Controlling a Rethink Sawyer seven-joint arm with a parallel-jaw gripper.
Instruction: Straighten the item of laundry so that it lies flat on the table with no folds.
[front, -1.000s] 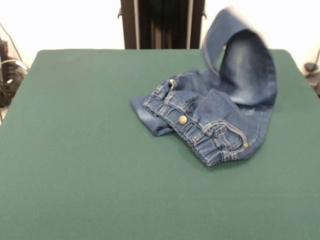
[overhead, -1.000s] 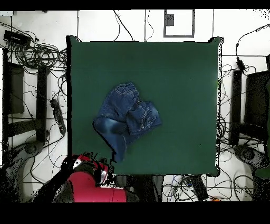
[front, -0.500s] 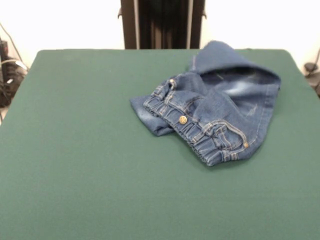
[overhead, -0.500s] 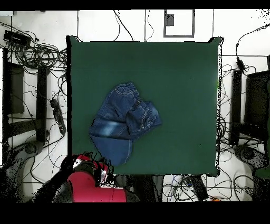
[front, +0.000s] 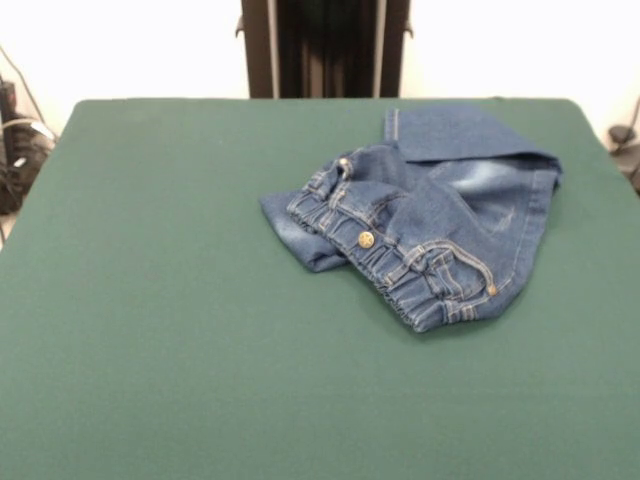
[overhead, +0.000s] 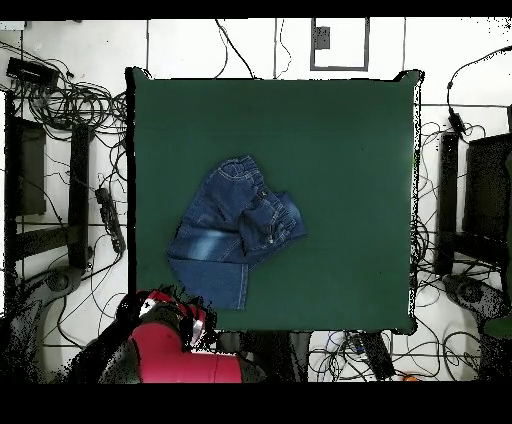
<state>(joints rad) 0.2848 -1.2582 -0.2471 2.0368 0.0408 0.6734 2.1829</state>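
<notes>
The item of laundry (front: 430, 230), a small pair of blue jeans, lies bunched right of the middle of the table (front: 150, 300). Its gathered waistband with a brass button (front: 366, 239) faces the front, twisted and doubled over. One leg (front: 455, 135) lies flat across the far side, folded back over the rest. In the overhead view the jeans (overhead: 235, 220) sit left of the middle of the table (overhead: 340, 180), with that leg (overhead: 212, 280) near the bottom edge. The arm's red bulk (overhead: 165, 345) shows, beyond the table's edge. No gripper shows in the front view.
The black pedestal column (front: 325, 48) stands behind the table's far edge. Cables and dark equipment (overhead: 60, 110) crowd the floor on both sides of the table. A cable bundle (front: 15, 140) shows at the left edge of the front view.
The jeans leg that arched up in the air has dropped and settled flat on the table at the far side. The waistband part has not moved.
</notes>
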